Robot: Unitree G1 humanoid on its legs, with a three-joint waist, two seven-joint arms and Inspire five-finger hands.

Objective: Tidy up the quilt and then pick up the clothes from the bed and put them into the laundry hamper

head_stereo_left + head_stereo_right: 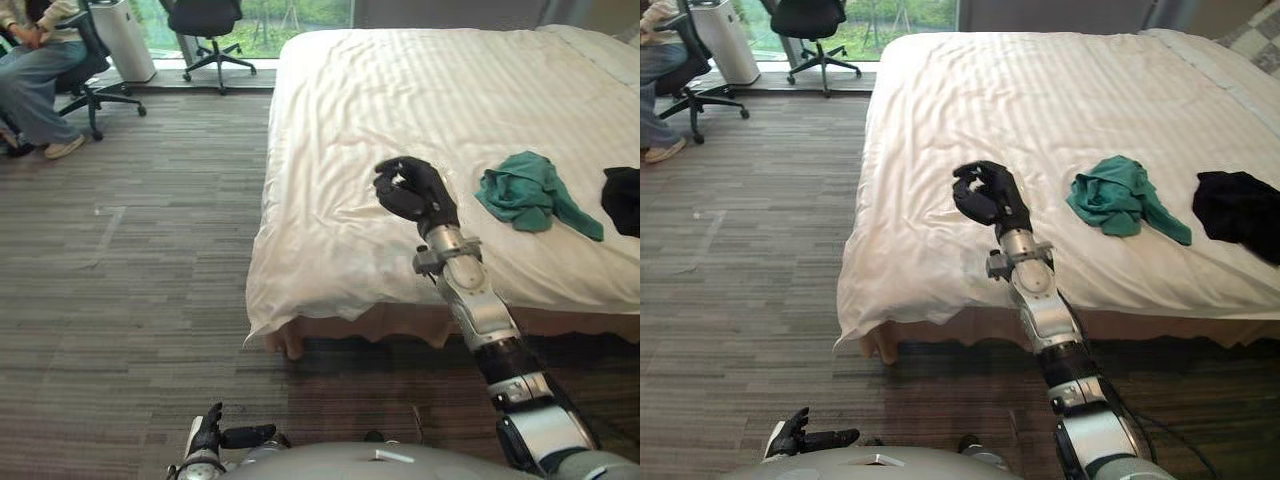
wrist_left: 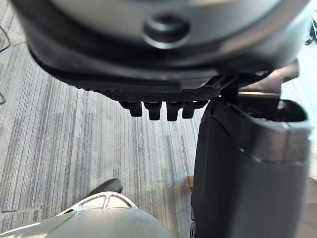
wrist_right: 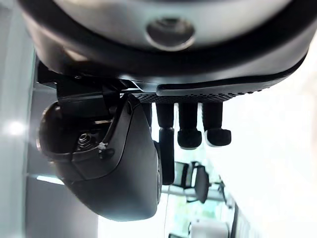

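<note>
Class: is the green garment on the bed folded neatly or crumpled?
Crumpled: the green garment lies bunched, uneven, on the white quilt.

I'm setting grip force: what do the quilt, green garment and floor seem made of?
Quilt: white cloth, likely cotton, matte with faint woven stripes, soft creases.
Green garment: thin soft fabric, crumpled in loose folds; fibre unclear.
Floor: probably low-pile carpet, streaked grey-brown, matte.

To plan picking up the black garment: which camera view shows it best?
The right eye view: the black garment lies nearly whole on the quilt. The left eye view cuts it at the frame edge; the wrist views face elsewhere.
</note>
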